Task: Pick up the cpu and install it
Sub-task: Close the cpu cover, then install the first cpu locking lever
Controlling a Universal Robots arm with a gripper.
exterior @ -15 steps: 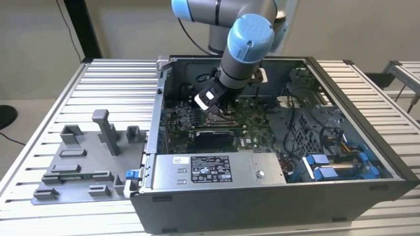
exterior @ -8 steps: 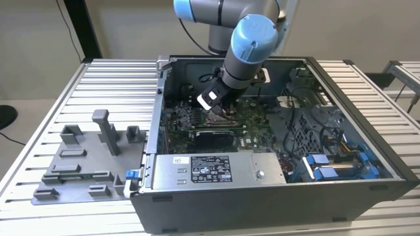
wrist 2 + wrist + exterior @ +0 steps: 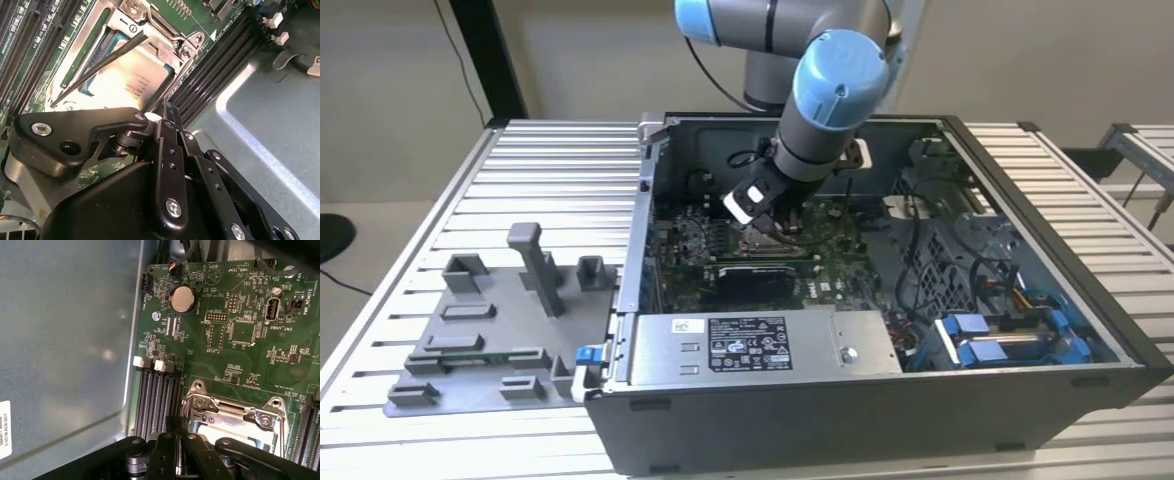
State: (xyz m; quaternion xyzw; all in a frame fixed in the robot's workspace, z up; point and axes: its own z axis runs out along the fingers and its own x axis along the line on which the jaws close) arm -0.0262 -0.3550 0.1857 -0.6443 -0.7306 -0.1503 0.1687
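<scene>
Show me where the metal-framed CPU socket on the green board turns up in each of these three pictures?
Exterior view: the socket lies mid-board inside the open computer case, just below the gripper.
Second wrist view: the socket sits beyond the black gripper, with the cpu lying in it.
First wrist view: the socket is next to the gripper.
Shared landmark: the black memory slots beside the socket.

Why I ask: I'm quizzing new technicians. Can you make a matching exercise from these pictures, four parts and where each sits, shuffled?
Parts:
1. cpu
2. grey plastic tray
3. coin cell battery
4. power supply

Places:
A. on the slatted table, outside the computer case
B. on the green motherboard, apart from the socket
C. inside the socket's metal frame
D. inside the computer case, along its front wall in the exterior view

Pairs: 1-C, 2-A, 3-B, 4-D
</scene>
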